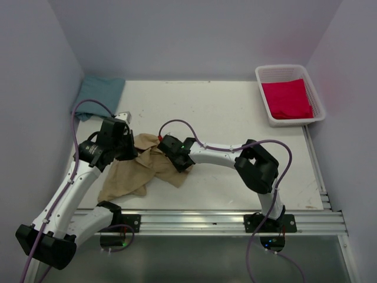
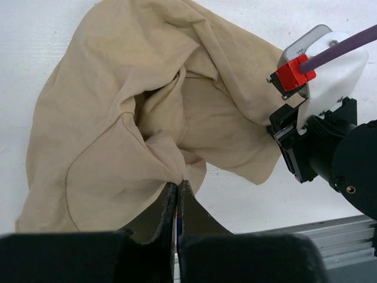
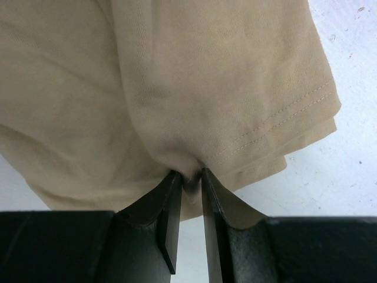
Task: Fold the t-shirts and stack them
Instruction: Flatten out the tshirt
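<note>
The tan t-shirt [image 1: 138,169] lies crumpled on the white table near the front left. My left gripper [image 1: 131,154] is shut on a fold of it [image 2: 118,118], the jaws pressed together at the cloth [image 2: 178,183]. My right gripper [image 1: 184,168] is part open at the shirt's other side by a stitched sleeve hem [image 3: 283,118], with cloth between its fingertips [image 3: 189,174]. The teal-blue t-shirt [image 1: 99,94] lies at the back left corner. The red-pink t-shirt [image 1: 286,99] lies folded in the white basket [image 1: 318,97].
The basket stands at the back right of the table [image 1: 224,112]. Walls close in the back and both sides. A metal rail [image 1: 212,219] runs along the front edge. The right arm's wrist camera [image 2: 318,65] shows in the left wrist view.
</note>
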Motion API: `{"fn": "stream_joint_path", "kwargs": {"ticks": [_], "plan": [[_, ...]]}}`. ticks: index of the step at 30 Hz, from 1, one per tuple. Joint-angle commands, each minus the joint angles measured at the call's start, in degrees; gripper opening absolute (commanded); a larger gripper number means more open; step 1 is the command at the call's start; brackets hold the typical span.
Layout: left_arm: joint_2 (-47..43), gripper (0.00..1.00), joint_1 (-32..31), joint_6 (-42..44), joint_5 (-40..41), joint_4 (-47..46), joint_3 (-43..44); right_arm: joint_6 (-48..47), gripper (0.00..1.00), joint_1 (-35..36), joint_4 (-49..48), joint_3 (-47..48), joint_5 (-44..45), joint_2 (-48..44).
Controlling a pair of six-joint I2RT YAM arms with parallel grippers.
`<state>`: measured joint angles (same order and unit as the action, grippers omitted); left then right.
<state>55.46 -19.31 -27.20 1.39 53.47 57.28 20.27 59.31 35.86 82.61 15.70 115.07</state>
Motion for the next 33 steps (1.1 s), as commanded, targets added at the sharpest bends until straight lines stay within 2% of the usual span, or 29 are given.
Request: {"fn": "stream_joint_path", "kwargs": {"ticks": [1,6,9,10,11,16,19,24,28,33], "plan": [[-1.06,0.00,-0.29,0.48,-1.12,-2.67,-0.50,-0.85,0.25,-0.07,0.18,2.64,2.31,-0.28],[-1.14,0.00,-0.29,0.39,-1.12,-2.76,-0.59,-1.29,0.22,-0.24,0.53,3.26,3.37,0.68],[-1.14,0.00,-0.29,0.39,-1.04,-2.67,-0.50,-1.11,0.10,-0.25,0.53,3.35,3.28,1.12],[-1.32,0.00,-0.29,0.39,-1.12,-2.67,-0.59,-0.94,0.02,-0.16,0.53,3.35,3.28,1.13],[-1.23,0.00,-0.29,0.39,-1.12,-2.67,-0.67,-0.94,0.00,-0.25,0.62,3.26,3.28,1.04],[-1.41,0.00,-0.29,0.57,-1.12,-2.85,-0.85,-0.32,0.00,-0.16,1.67,2.56,5.90,-1.42],[-1.85,0.00,-0.29,0.48,-1.12,-2.58,0.46,0.47,0.00,-0.16,3.08,1.59,9.16,-6.15],[-4.48,0.00,-0.29,1.88,2.56,-4.08,5.38,1.44,0.00,-0.42,5.45,0.01,20.66,-16.78],[-3.78,0.00,-0.29,4.43,6.68,-3.99,12.32,1.88,0.00,-1.30,6.59,-0.61,27.44,-27.67],[-1.06,0.00,-0.29,6.28,10.65,-3.64,18.73,0.21,0.00,-3.32,8.97,0.18,35.61,-36.83]]}}
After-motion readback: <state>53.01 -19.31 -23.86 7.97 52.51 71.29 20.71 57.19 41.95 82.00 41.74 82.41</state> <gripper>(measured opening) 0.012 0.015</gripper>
